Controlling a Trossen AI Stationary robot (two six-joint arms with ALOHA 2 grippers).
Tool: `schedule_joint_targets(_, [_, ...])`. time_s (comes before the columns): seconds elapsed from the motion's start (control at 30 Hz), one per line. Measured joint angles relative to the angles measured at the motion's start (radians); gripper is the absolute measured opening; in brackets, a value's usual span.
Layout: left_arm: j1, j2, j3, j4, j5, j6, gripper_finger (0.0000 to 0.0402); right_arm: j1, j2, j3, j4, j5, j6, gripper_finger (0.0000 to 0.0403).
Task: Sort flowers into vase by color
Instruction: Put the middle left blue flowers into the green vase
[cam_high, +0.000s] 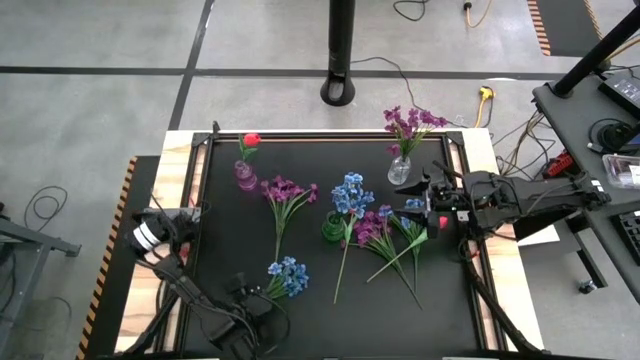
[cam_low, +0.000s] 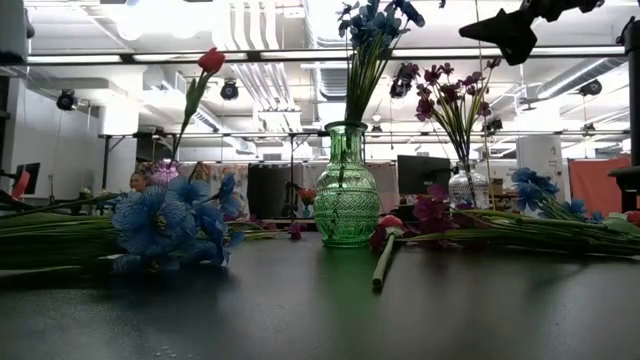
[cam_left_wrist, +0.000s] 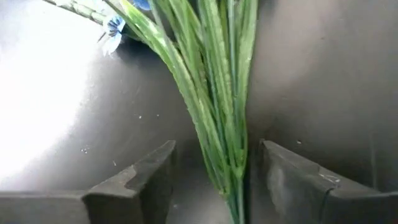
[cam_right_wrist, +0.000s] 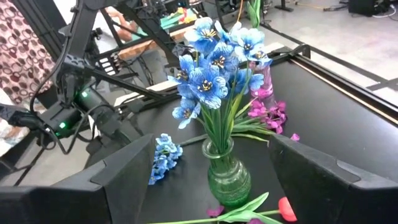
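A loose blue flower (cam_high: 288, 276) lies on the black table near its front edge. My left gripper (cam_high: 262, 298) is open and low over it, its fingers on either side of the green stems (cam_left_wrist: 214, 112); I see no touch. A green vase (cam_high: 331, 228) holds blue blooms (cam_right_wrist: 214, 68). A pink vase (cam_high: 245, 180) holds a red tulip (cam_high: 251, 140). A clear vase (cam_high: 399, 171) holds purple sprays (cam_high: 410, 122). My right gripper (cam_high: 426, 205) is open and empty, raised to the right of the green vase.
Loose on the table lie a purple spray (cam_high: 285, 192), another purple spray (cam_high: 375, 230), a blue flower (cam_high: 412, 215), and a red tulip (cam_right_wrist: 286, 208) whose stem (cam_high: 340, 270) runs toward the near edge. A raised frame (cam_high: 205, 150) borders the table.
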Motion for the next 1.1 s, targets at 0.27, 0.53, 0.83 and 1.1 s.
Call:
schedule_joint_targets(0.27, [0.000,0.008,-0.006,0.004,-0.001,-0.042,0.0096,0.000,0.005,0.000,0.001,0.000,-0.003,0.0306])
schedule_joint_targets(0.53, [0.001,-0.025,-0.007,-0.064,0.043,-0.073,0.0015,0.000,0.005,0.000,-0.001,0.000,-0.004,0.0306])
schedule_joint_targets(0.83, [-0.031,-0.198,-0.007,-0.031,-0.163,-0.033,0.0005,0.023,0.005,-0.002,-0.007,-0.001,-0.018,0.0306])
schedule_joint_targets(1.1, [-0.050,-0.337,-0.006,0.172,-0.590,0.340,0.0003,0.135,0.022,-0.003,0.009,0.000,-0.044,0.0306])
